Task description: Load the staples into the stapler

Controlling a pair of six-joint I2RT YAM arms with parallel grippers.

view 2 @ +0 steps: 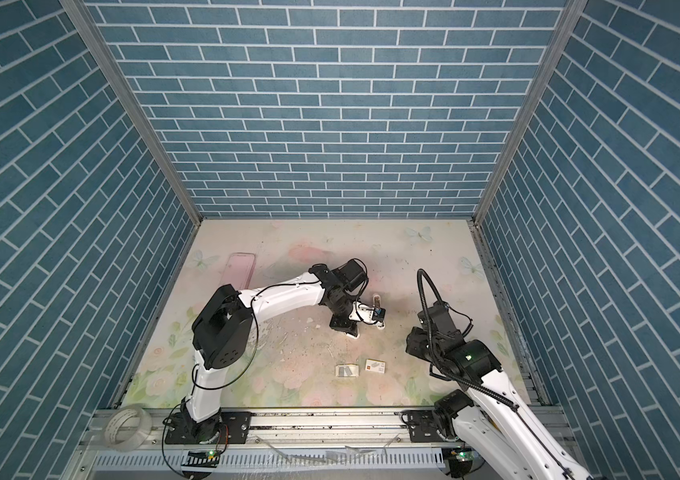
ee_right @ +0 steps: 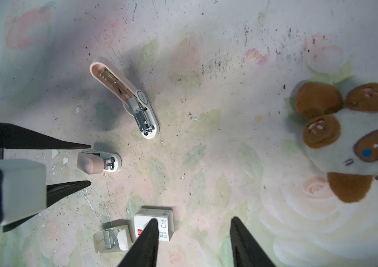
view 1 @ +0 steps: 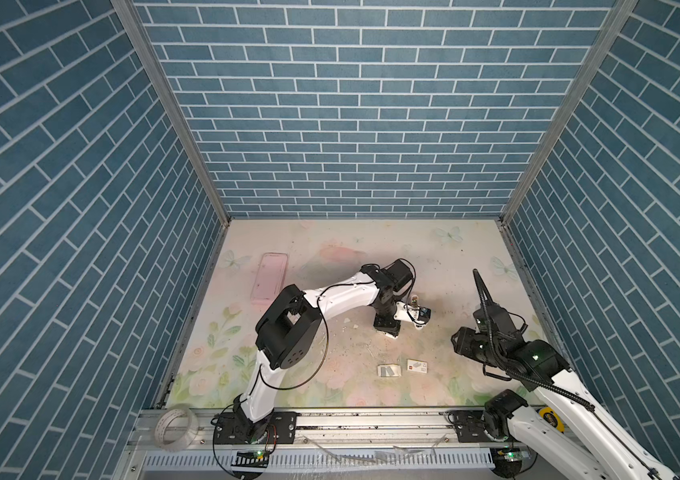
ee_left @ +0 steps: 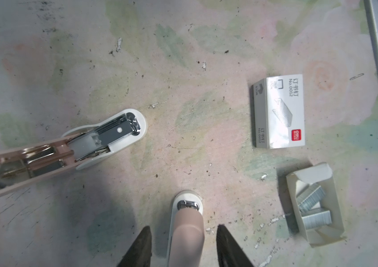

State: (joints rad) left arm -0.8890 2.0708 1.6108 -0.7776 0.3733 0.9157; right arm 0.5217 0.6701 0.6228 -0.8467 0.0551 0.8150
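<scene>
A stapler [ee_left: 104, 136] lies with its pink top swung open and its metal magazine bare [ee_right: 137, 111]. A second, closed pink-and-white stapler [ee_left: 186, 228] stands between the fingers of my left gripper [ee_left: 183, 245]. That gripper is open, with a gap on each side of the stapler [ee_right: 97, 161]. In both top views the left gripper [view 1: 390, 332] [view 2: 346, 330] points down at mid-table. The staples [ee_left: 312, 208] are grey strips in a cream tray [view 1: 389, 370] [view 2: 347, 370] [ee_right: 111, 235] nearer the front. My right gripper [ee_right: 193, 219] hangs open and empty above the table.
A white staple-box sleeve with a red mark [ee_left: 279, 111] [view 1: 417, 366] lies beside the tray. A brown-and-white plush toy [ee_right: 345, 143] sits to the right. A pink case [view 1: 269, 277] lies far left. A tape roll [view 1: 176, 428] rests on the front rail.
</scene>
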